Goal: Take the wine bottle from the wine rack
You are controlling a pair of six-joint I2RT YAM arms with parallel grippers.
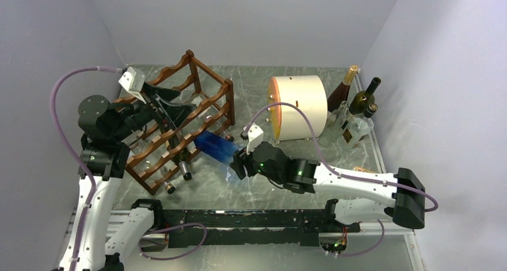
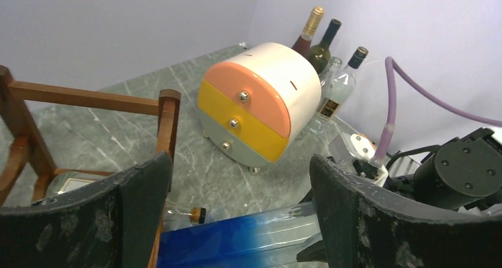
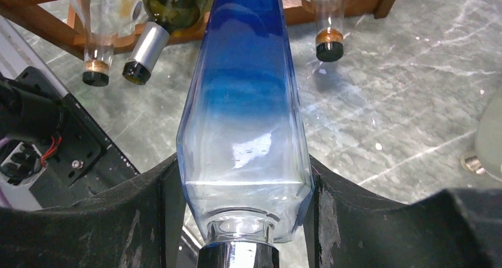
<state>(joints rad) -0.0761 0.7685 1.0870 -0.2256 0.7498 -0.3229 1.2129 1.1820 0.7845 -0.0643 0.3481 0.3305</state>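
The wine bottle is square-sided glass, blue at its base and fading to clear. It slants out of the front of the reddish-brown wine rack, base end still at the rack. My right gripper is shut on its clear shoulder just above the silver cap, one pad on each side of the bottle. My left gripper hovers over the rack, jaws wide apart. In the left wrist view the bottle lies below and across the gap between the fingers, beside a rack post.
Other bottles lie in the rack with necks poking out. A cream drum with orange and yellow drawers stands right of the rack. Several upright bottles cluster in the back right corner. Walls close in on three sides.
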